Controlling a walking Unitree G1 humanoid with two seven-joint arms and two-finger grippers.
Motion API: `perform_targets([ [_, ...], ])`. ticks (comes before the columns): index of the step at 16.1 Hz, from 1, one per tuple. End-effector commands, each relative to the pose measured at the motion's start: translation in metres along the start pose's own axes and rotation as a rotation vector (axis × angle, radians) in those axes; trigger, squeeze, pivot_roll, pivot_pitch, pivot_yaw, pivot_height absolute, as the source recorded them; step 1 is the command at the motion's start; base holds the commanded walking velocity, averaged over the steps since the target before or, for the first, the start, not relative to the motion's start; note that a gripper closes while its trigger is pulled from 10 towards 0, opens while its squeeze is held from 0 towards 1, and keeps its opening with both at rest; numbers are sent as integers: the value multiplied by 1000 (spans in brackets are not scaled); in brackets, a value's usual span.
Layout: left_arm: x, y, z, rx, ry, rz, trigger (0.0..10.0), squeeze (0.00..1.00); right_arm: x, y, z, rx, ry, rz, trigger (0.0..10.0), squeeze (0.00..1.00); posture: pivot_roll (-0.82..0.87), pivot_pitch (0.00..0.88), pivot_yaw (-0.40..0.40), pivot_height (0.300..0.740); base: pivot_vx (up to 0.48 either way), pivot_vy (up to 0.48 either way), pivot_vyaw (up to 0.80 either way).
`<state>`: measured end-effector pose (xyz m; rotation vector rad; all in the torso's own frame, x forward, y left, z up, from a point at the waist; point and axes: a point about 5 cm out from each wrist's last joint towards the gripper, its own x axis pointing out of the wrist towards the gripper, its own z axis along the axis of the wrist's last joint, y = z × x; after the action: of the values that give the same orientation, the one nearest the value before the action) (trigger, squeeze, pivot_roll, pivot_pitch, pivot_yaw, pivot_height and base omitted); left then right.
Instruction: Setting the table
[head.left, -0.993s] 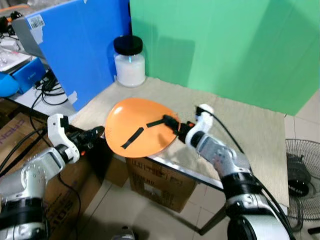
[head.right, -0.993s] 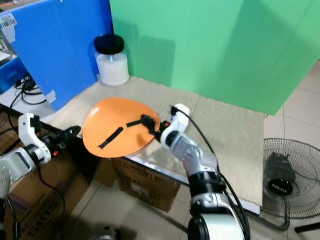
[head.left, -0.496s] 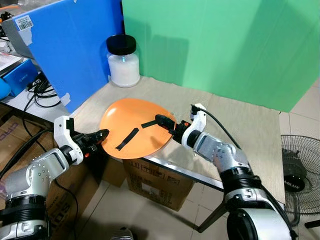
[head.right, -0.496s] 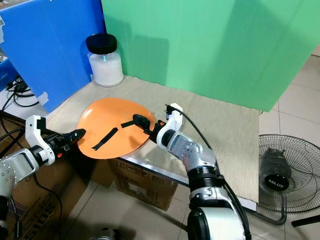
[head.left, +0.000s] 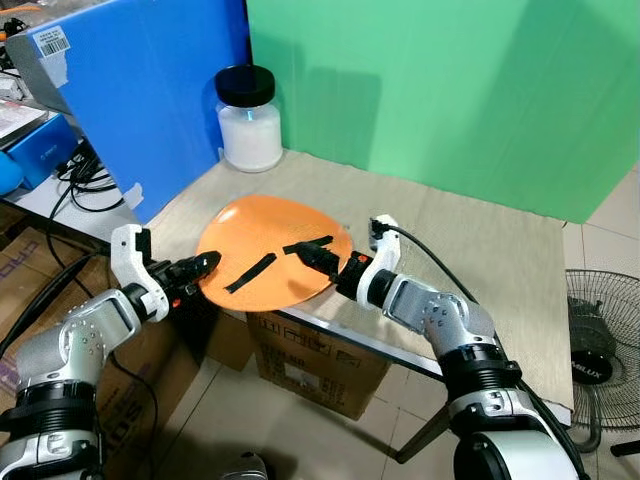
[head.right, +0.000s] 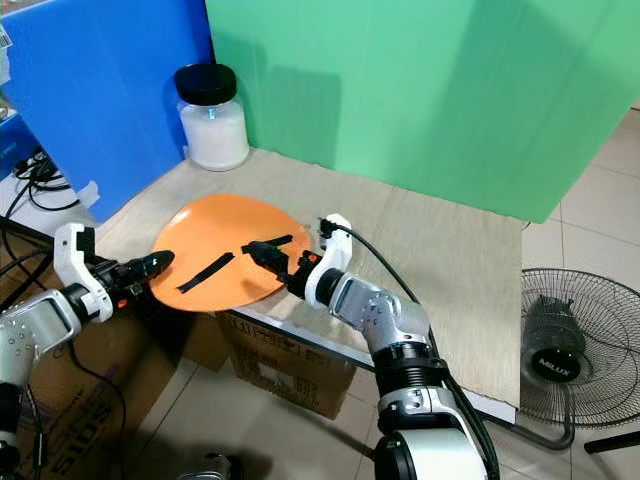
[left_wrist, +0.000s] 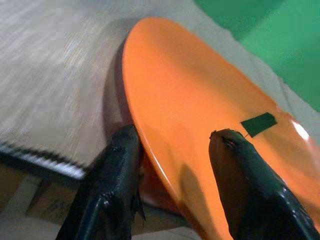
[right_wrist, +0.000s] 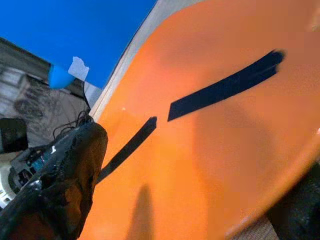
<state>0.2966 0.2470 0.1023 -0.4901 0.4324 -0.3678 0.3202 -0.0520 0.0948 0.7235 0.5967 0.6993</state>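
Green and blue panels stand behind a beige worktop (head.left: 470, 250), with a blue board at the robot's left and a green one across the back. A white jar with a black lid (head.left: 248, 120) sits in the far left corner of the worktop, just in front of where the two panels meet. Cardboard boxes (head.left: 310, 365) lie on the tiled floor under the near edge, and a floor fan (head.right: 560, 355) stands off to the right.

An orange plate (head.left: 270, 250) with black tape strips (head.left: 250, 273) on its face lies at the near left corner of the worktop, its near rim reaching out over the edge. It has open gripper jaws around its rim on both sides.

The left gripper (head.left: 196, 268) meets the plate's left rim from beyond the worktop edge. In the left wrist view its jaws are apart, one finger under the rim and the other over the plate's upper face, with the orange edge running between them (left_wrist: 167, 187); whether they press on it cannot be made out.

The right gripper (head.left: 325, 262) comes in from the plate's right side, its jaws spread around the rim. One black finger (right_wrist: 60, 185) lies over the top of the plate beside the tape strips, the other sits below the rim at the worktop.
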Motion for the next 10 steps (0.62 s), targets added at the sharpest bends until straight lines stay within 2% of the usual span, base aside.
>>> perform_targets([
  [1, 5, -10, 6, 40, -4, -57, 10000, 0, 4, 2, -13, 6, 51, -11, 7725, 0, 63, 87, 6, 740, 0, 0, 0],
  [2, 5, -13, 5, 47, -3, -84, 10000, 0, 5, 1, -16, 9, 55, -24, 7020, 0, 63, 88, 7, 740, 0, 0, 0],
  [4, 6, -16, 3, 55, 5, -105, 10000, 0, 6, 2, -18, 24, 49, -32, 4706, 0, 62, 88, 7, 740, 0, 0, 0],
  [5, 6, -17, 1, 60, 11, -112, 10000, 0, 6, 2, -19, 35, 43, -39, 4039, 0, 62, 87, 8, 740, 0, 0, 0],
  [6, 6, -16, 0, 65, 16, -112, 10000, 0, 6, 1, -19, 47, 33, -46, 667, 0, 62, 86, 8, 740, 0, 0, 0],
  [7, 6, -16, -1, 66, 17, -110, 10000, 0, 6, 0, -18, 51, 28, -50, 0, 0, 62, 86, 9, 740, 0, 0, 0],
  [10, 5, -16, -3, 72, 21, -112, 10000, 0, 5, -2, -16, 52, 12, -74, 0, 0, 61, 82, 8, 740, 0, 0, 0],
])
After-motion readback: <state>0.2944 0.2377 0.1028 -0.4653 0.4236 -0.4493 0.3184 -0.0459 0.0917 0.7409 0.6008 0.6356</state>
